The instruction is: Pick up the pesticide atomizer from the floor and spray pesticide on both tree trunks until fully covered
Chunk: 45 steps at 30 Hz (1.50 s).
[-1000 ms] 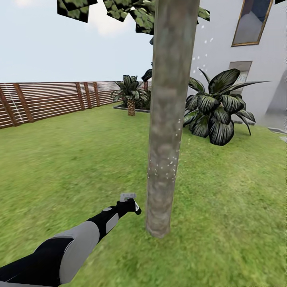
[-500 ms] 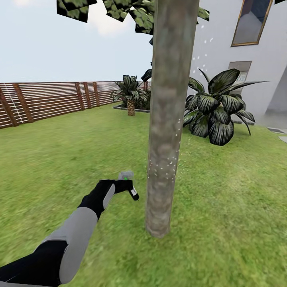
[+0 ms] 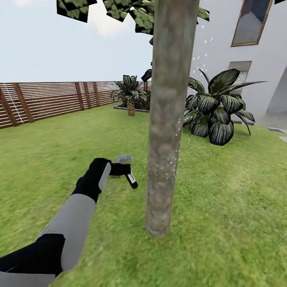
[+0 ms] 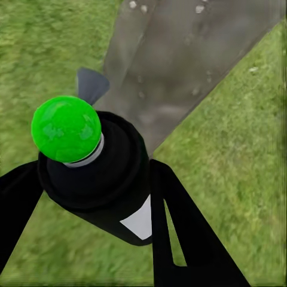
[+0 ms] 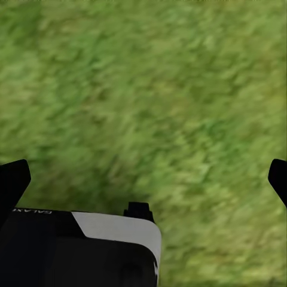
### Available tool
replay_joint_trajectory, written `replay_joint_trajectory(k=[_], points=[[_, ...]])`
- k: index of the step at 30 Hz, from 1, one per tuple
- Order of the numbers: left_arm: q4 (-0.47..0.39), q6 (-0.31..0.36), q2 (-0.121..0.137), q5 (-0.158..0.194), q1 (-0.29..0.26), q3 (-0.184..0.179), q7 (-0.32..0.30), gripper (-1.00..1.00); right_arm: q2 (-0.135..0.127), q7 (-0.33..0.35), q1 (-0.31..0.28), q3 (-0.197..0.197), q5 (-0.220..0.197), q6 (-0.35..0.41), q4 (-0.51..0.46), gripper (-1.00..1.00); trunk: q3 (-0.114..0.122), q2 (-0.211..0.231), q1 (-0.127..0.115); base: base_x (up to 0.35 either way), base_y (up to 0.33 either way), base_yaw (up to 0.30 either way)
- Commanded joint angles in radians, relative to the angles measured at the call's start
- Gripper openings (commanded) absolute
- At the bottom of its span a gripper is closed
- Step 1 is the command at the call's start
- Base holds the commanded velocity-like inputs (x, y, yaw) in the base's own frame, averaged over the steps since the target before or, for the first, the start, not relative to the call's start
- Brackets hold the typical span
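The left gripper (image 3: 119,169) is clamped around the sprayer bottle (image 3: 131,181), dark with a white label, pale grey trigger head and green spot. Just past it stands the mottled grey-brown trunk (image 3: 165,131), dotted with white specks (image 3: 163,167). The right gripper (image 5: 143,179) hangs wide apart over grass (image 5: 155,89), holding nothing.

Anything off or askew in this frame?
White pesticide specks sit in one low patch on the mottled grey-brown tree trunk; the bark elsewhere looks bare. The left gripper holds the dark spray bottle with white label tilted, base down toward the grass.
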Motion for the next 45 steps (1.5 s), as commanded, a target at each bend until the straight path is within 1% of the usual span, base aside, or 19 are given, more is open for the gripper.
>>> replay_joint_trajectory(k=[1, 5, 8, 10, 13, 15, 17, 20, 23, 24, 28, 29, 30, 31, 32, 34, 35, 39, 45], points=[[-0.007, 0.019, -0.001, 0.0, -0.009, 0.005, -0.002, -1.0, 0.0, -0.007, -0.002, 0.001, 0.009, -0.006, 0.005, 1.0, -0.003, -0.002, 0.001, 0.0, 0.0, 0.0], [-0.072, 0.082, -0.001, 0.003, -0.043, 0.005, -0.005, -1.0, 0.0, -0.007, -0.002, 0.001, 0.011, -0.005, 0.005, 1.0, -0.003, -0.002, 0.001, 0.0, 0.0, 0.0], [-0.086, 0.107, -0.001, 0.003, -0.094, 0.004, -0.006, -1.0, 0.0, -0.007, -0.002, 0.002, 0.012, -0.005, 0.005, 1.0, -0.003, -0.002, 0.001, 0.0, 0.0, 0.0], [-0.082, 0.117, -0.001, 0.002, -0.153, 0.003, -0.007, -1.0, 0.0, -0.007, -0.002, 0.002, 0.014, -0.004, 0.005, 1.0, -0.003, -0.002, 0.001, 0.0, 0.0, 0.0], [-0.037, 0.121, -0.001, 0.001, -0.231, 0.003, -0.007, -1.0, 0.0, -0.007, -0.002, 0.003, 0.015, -0.004, 0.005, 1.0, -0.003, -0.002, 0.001, 0.0, 0.0, 0.0], [0.04, 0.122, -0.001, 0.001, -0.313, 0.003, -0.007, -1.0, 0.0, -0.007, -0.002, 0.003, 0.015, -0.004, 0.005, 1.0, -0.003, -0.002, 0.001, 0.0, 0.0, 0.0], [0.093, 0.122, -0.001, 0.002, -0.372, 0.003, -0.007, -1.0, 0.0, -0.007, -0.002, 0.003, 0.015, -0.004, 0.005, 1.0, -0.003, -0.002, 0.001, 0.0, 0.0, 0.0], [0.164, 0.123, -0.001, 0.002, -0.492, 0.003, -0.008, -1.0, 0.001, -0.007, -0.002, 0.003, 0.015, -0.004, 0.005, 1.0, -0.003, -0.002, 0.001, 0.0, 0.0, 0.0], [0.204, 0.124, -0.001, 0.002, -0.551, 0.003, -0.008, -1.0, 0.0, -0.007, -0.002, 0.003, 0.015, -0.004, 0.005, 1.0, -0.003, -0.002, 0.001, 0.0, 0.0, 0.0], [0.231, 0.124, -0.001, 0.002, -0.598, 0.004, -0.008, -1.0, 0.0, -0.007, -0.002, 0.003, 0.015, -0.004, 0.005, 1.0, -0.003, -0.002, 0.001, 0.0, 0.0, 0.0], [0.25, 0.124, -0.001, 0.003, -0.679, 0.004, -0.008, -1.0, 0.001, -0.007, -0.002, 0.003, 0.015, -0.004, 0.005, 1.0, -0.003, -0.002, 0.001, 0.0, 0.0, 0.0], [0.252, 0.124, -0.001, 0.014, -0.702, 0.004, -0.008, -1.0, 0.001, -0.007, -0.002, 0.003, 0.015, -0.004, 0.005, 1.0, -0.003, -0.002, 0.001, 0.0, 0.0, 0.0], [0.253, 0.124, -0.001, 0.037, -0.716, 0.005, -0.008, -1.0, 0.001, -0.007, -0.002, 0.003, 0.015, -0.004, 0.005, 1.0, -0.003, -0.002, 0.001, 0.0, 0.0, 0.0], [0.253, 0.124, -0.001, 0.075, -0.728, 0.005, -0.008, -1.0, 0.001, -0.007, -0.002, 0.003, 0.015, -0.004, 0.005, 1.0, -0.003, -0.002, 0.001, 0.0, 0.0, 0.0], [0.253, 0.124, -0.001, 0.097, -0.734, 0.005, -0.008, -1.0, 0.001, -0.007, -0.002, 0.003, 0.015, -0.004, 0.005, 1.0, -0.003, -0.002, 0.001, 0.0, 0.0, 0.0], [0.254, 0.123, -0.001, 0.182, -0.758, 0.005, -0.008, -1.0, 0.001, -0.007, -0.002, 0.003, 0.015, -0.004, 0.005, 1.0, -0.003, -0.002, 0.001, 0.0, 0.0, 0.0], [0.254, 0.123, -0.001, 0.199, -0.763, 0.005, -0.008, -1.0, 0.001, -0.007, -0.002, 0.003, 0.015, -0.004, 0.005, 1.0, -0.003, -0.002, 0.001, 0.0, 0.0, 0.0], [0.253, 0.123, -0.001, 0.228, -0.77, 0.005, -0.008, -1.0, 0.002, -0.007, -0.002, 0.003, 0.015, -0.004, 0.005, 1.0, -0.003, -0.002, 0.001, 0.0, 0.0, 0.0], [0.245, 0.123, -0.001, 0.233, -0.772, 0.005, -0.008, -1.0, 0.002, -0.007, -0.002, 0.003, 0.015, -0.004, 0.005, 1.0, -0.003, -0.002, 0.001, 0.0, 0.0, 0.0]])
